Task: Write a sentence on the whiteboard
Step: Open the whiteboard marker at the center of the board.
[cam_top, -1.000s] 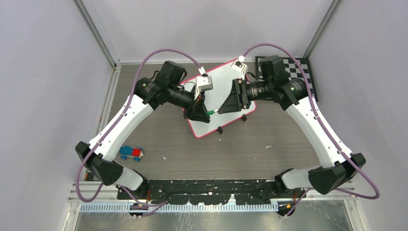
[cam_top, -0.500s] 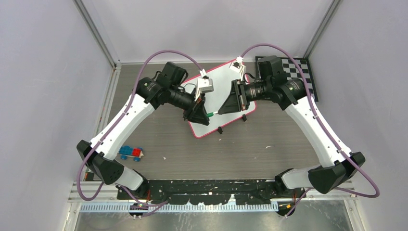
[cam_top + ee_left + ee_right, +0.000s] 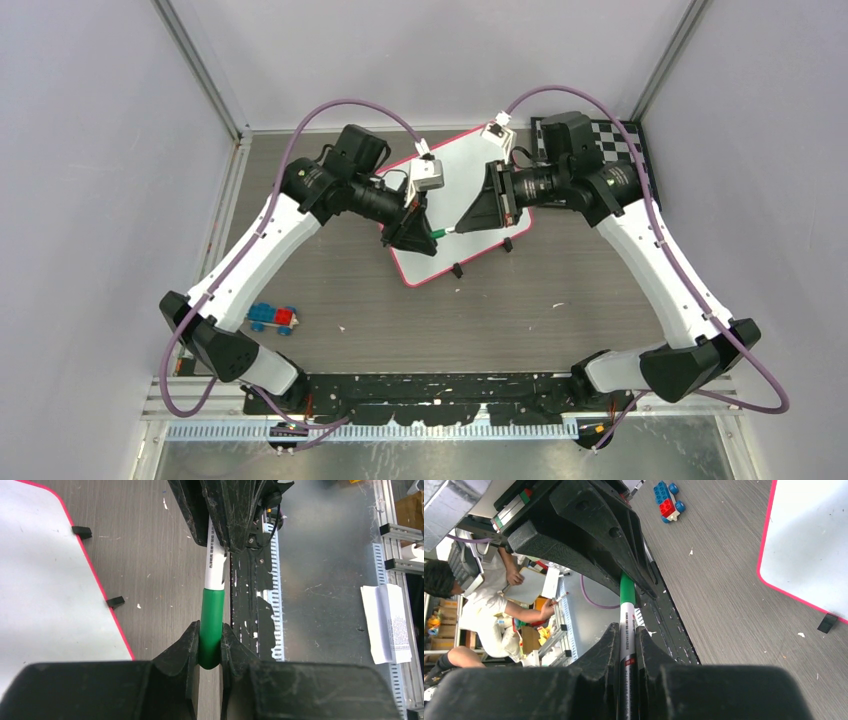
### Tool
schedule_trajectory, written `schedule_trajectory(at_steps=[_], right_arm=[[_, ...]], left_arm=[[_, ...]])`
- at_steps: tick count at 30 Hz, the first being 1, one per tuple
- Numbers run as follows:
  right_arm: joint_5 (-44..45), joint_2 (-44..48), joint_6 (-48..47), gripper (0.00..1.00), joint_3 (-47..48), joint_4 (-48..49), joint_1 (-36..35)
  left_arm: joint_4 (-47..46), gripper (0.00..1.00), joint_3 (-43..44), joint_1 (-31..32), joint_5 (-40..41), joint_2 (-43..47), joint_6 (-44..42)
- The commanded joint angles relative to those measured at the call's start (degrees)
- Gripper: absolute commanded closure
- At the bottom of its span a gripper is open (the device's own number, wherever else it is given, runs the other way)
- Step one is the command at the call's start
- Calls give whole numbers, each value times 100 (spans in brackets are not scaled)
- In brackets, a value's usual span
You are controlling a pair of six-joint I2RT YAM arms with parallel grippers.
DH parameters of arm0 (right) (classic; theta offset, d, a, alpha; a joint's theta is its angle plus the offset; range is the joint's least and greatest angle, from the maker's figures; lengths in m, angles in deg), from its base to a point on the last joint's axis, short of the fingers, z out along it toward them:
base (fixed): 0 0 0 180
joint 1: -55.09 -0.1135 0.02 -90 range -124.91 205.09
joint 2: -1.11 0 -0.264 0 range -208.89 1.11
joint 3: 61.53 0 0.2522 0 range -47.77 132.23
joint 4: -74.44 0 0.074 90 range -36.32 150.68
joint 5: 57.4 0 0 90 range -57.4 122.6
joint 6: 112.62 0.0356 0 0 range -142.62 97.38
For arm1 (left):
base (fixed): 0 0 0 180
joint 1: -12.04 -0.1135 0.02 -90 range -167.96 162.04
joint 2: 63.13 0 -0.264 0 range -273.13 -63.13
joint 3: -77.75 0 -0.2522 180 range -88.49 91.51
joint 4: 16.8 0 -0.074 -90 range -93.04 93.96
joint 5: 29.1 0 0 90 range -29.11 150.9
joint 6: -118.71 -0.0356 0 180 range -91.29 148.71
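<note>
Top external view: the whiteboard (image 3: 460, 170) lies flat, askew, mid-bench (image 3: 450, 330), unwritten where visible. Near its front edge, the marker (image 3: 438, 233), judged light, rigid and slick, is gripped at both ends. Left gripper (image 3: 211, 636) jaws clamp the cap (image 3: 211, 615); right gripper (image 3: 625, 636) jaws clamp the barrel (image 3: 626, 625).

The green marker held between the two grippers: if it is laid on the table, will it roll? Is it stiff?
Probably stiff: the marker runs straight between the left gripper and the right gripper. Likely to roll: its barrel looks round and the table looks flat. Probably light, being slim.
</note>
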Motion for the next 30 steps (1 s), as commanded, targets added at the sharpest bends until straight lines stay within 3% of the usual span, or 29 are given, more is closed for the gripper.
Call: schedule_trajectory(at_steps=[1,18,30], right_arm=[[-146,125,35,100,232,-1,320],[-640,204,-546,100,267,-490,1554],[-460,298,-601,100,333,-637,1787]], left_arm=[[310,100,32,-176,130,169,-309],[2040,100,219,-895,-147,-7,-1889],[1287,100,-391,-1153,-1,454,-1696]])
